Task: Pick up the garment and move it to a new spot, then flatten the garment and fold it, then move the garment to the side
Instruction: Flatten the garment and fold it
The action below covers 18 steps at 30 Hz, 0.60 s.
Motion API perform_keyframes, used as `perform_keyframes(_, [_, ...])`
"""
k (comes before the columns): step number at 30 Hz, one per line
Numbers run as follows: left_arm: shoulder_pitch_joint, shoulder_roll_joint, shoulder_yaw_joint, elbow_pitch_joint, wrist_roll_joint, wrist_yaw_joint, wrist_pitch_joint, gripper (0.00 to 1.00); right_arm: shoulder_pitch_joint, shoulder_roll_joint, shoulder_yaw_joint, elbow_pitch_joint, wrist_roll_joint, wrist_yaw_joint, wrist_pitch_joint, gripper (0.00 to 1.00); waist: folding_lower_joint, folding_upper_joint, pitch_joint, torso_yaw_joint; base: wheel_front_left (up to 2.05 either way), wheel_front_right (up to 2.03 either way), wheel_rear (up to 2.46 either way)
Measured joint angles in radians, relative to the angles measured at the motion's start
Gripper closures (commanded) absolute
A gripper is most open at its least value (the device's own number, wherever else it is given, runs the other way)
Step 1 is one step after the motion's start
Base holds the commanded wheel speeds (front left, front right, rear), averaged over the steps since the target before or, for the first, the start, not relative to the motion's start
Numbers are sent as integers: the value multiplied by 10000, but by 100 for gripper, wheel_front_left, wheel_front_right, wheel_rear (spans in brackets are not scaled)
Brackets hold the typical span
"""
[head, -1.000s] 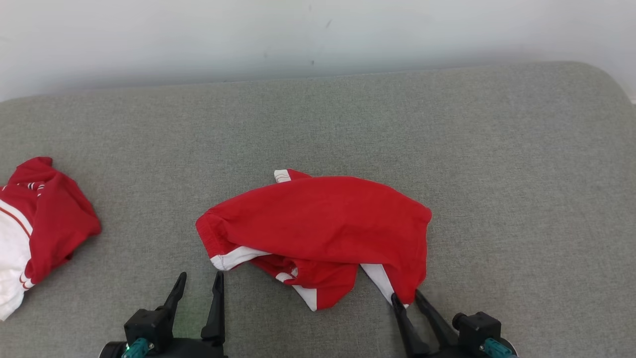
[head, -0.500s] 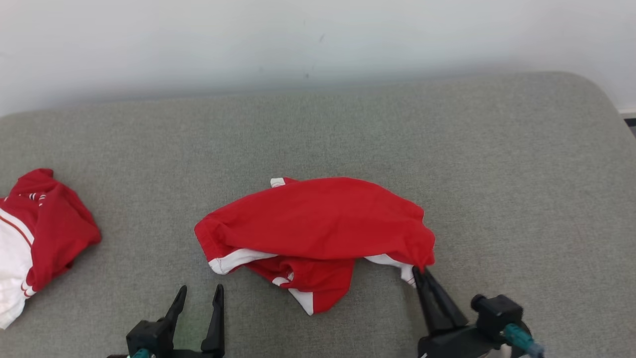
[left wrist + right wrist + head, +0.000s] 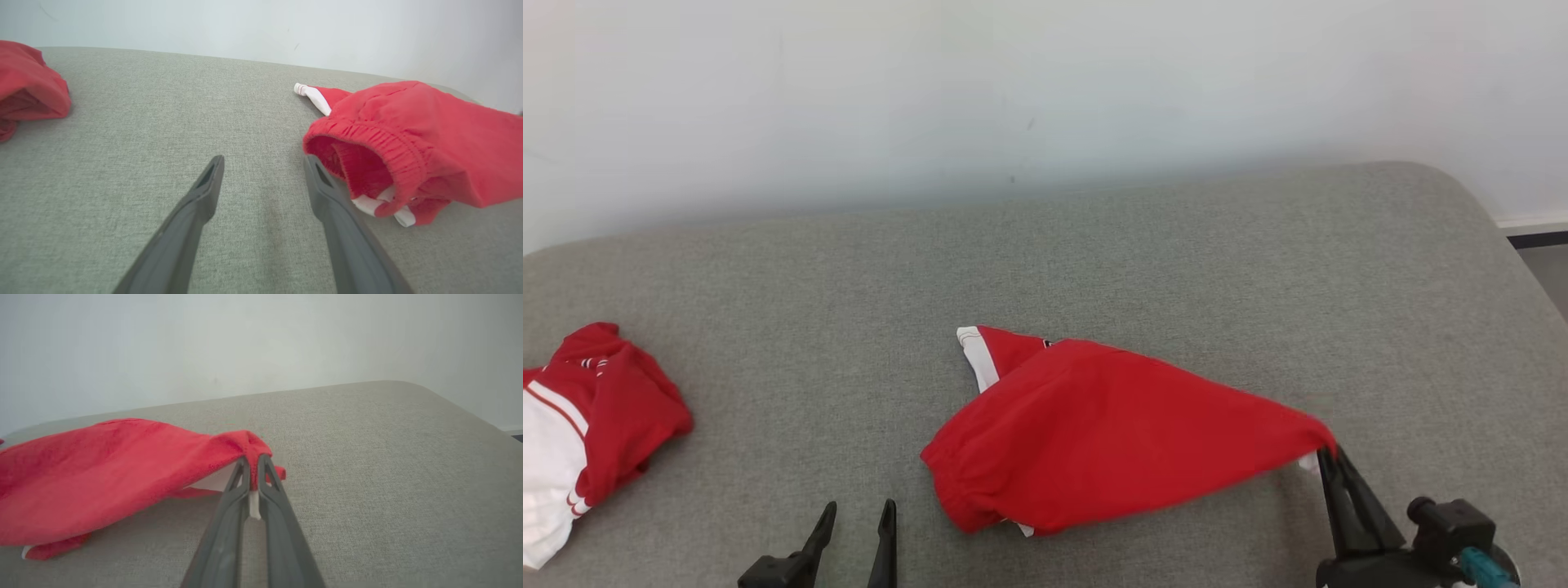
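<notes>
right gripper (image 3: 1329, 454) pinches red garment (image 3: 1111, 425) corner; left gripper (image 3: 858, 516) spread.

Soft, even, bright light is spread across the grey surface (image 3: 1176, 245) and the pale wall (image 3: 1045, 82). A faint, blurred-edged shadow is cast beneath the garment (image 3: 1111, 425) and is seen darkest in the right wrist view. The garment's right tip is slightly smeared in the head view. The surface's far edge is bowed by the wide wrist lenses, and colours there are washed out.
</notes>
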Motion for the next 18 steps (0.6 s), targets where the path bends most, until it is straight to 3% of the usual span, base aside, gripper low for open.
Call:
perform_keyframes(1, [7,0,-33,-2,-2,0,0,0,-3,-13,-8,313,-50,0,2,100,0,0,8,26,0,0,0])
perform_keyframes(2, [7,0,-75,-10,-2,0,-2,0,-25,-21,-23,690,-130,0,4,66,0,0,25,56,0,0,0])
perform_keyframes(3, [11,2,-132,-10,-2,0,0,0,-65,19,-48,909,-151,0,8,23,2,1,40,85,0,0,0])
perform_keyframes(4, [13,2,-242,-10,2,0,-2,0,-129,59,-84,1026,-232,0,4,0,3,1,57,115,0,0,0])
perform_keyframes(11, [80,-2,-1202,-77,-253,0,0,0,-385,433,-290,1158,-635,0,2,0,3,0,156,272,0,0,0])
perform_keyframes(18, [115,142,-2744,12,-1580,-2,0,0,-281,681,-217,1058,-742,0,2,0,2,0,312,198,0,0,0])
